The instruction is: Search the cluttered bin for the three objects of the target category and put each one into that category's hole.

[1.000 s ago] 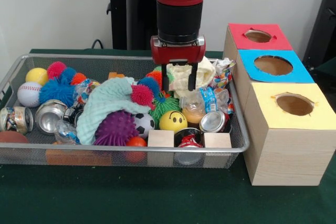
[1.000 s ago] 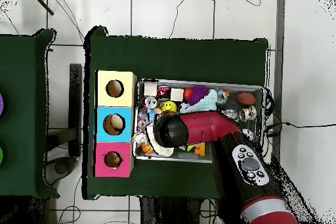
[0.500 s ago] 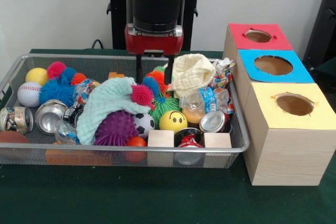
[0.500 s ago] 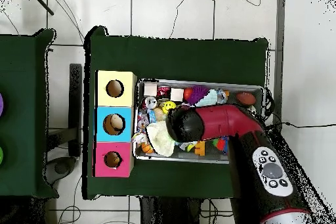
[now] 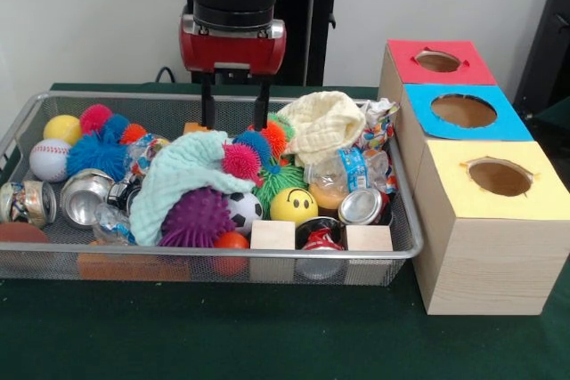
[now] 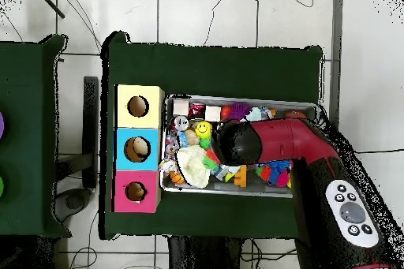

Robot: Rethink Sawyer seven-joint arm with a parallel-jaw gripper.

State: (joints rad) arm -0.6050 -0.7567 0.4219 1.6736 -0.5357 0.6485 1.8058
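pincer (image 5: 234,106) – spread, holding nothing, above the wire bin's (image 5: 405,251) middle | cream cloth (image 5: 322,125) – bunched heap near the bin's right end, no clear long axis | mint cloth (image 5: 183,180) draped over the spiky balls, long axis sloping down-left | three-hole box (image 5: 472,220) just right of the bin

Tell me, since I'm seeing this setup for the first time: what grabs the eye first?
The wire bin crammed with bright clutter: a mint knitted cloth mid-bin, a purple spiky ball and a yellow smiley ball towards the front. Above the bin's middle hangs the red gripper, jaws open and empty. Right of the bin stand three wooden boxes with holes, topped red, blue and yellow.
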